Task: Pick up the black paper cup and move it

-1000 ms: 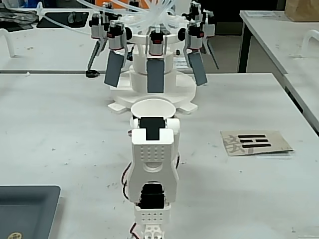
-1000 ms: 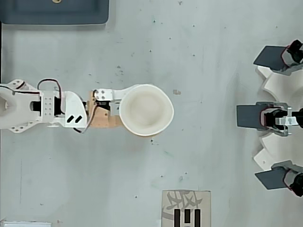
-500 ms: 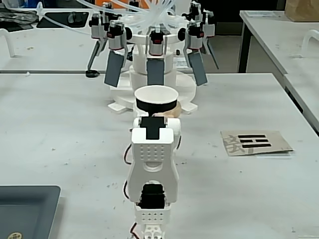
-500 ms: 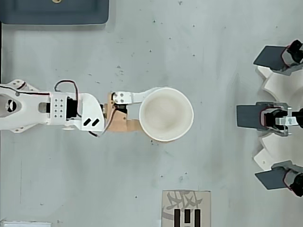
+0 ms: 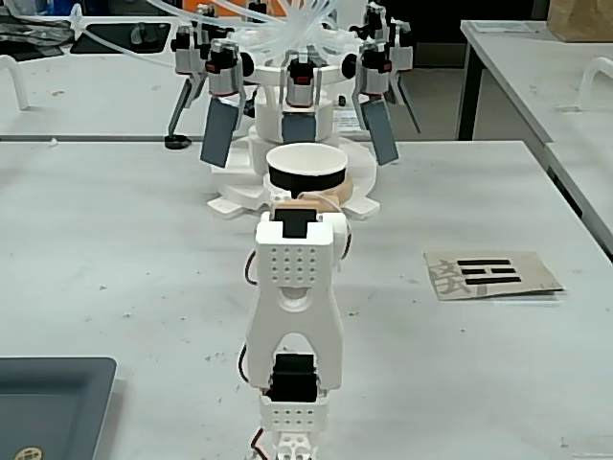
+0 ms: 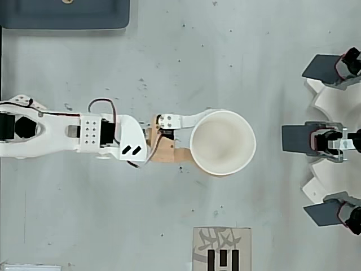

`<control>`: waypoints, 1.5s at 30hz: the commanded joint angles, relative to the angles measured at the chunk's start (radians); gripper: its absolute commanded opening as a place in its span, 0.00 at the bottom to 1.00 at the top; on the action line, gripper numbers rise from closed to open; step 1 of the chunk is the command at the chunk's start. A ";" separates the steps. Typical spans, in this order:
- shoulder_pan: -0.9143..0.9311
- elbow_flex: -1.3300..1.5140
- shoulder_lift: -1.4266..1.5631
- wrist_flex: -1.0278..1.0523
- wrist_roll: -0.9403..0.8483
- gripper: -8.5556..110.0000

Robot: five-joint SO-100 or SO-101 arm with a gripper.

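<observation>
The black paper cup [image 5: 306, 178] stands upright just beyond the arm's tip, its white inside facing up in the overhead view [image 6: 223, 142]. My gripper [image 5: 305, 201] reaches it from the near side. In the overhead view the gripper [image 6: 198, 140] has one white finger [image 6: 183, 120] and one tan finger [image 6: 168, 152] hugging the cup's left wall, and the fingertips are hidden under the rim. The jaws look shut on the cup. I cannot tell whether the cup rests on the table or hangs just above it.
A white machine with several dark paddles [image 5: 299, 105] stands right behind the cup, at the right edge of the overhead view [image 6: 330, 140]. A card with black marks [image 5: 493, 273] lies to the right. A dark tray [image 5: 48, 402] sits near left.
</observation>
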 commanded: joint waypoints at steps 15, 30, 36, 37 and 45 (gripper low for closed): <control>0.011 -0.305 -0.143 0.074 0.011 0.18; 0.008 -0.316 -0.167 0.075 0.014 0.17; 0.008 -0.316 -0.169 0.075 0.014 0.17; 0.008 -0.316 -0.169 0.075 0.014 0.17; 0.008 -0.316 -0.170 0.075 0.014 0.17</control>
